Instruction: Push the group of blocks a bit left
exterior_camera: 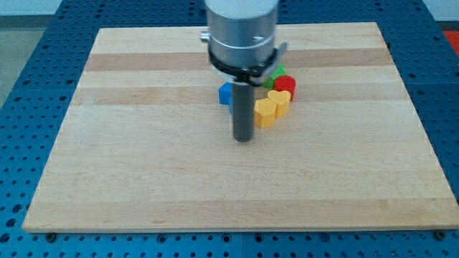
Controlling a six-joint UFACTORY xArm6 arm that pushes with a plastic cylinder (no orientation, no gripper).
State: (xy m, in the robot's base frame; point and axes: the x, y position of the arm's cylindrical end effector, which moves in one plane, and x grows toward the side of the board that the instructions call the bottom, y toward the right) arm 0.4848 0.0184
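A tight group of blocks sits on the wooden board (143,179) just above the middle. It holds a yellow hexagon block (265,112), a yellow heart-shaped block (281,99), a red round block (285,84), a green block (278,72) and a blue block (226,93). The rod and the arm's grey body (240,29) hide part of the group. My tip (244,139) rests on the board just below and to the left of the yellow hexagon, below the blue block. I cannot tell whether the rod touches the hexagon.
The board lies on a blue perforated table (29,86) that shows around all its edges. The arm's grey cylinder hangs over the board's top middle.
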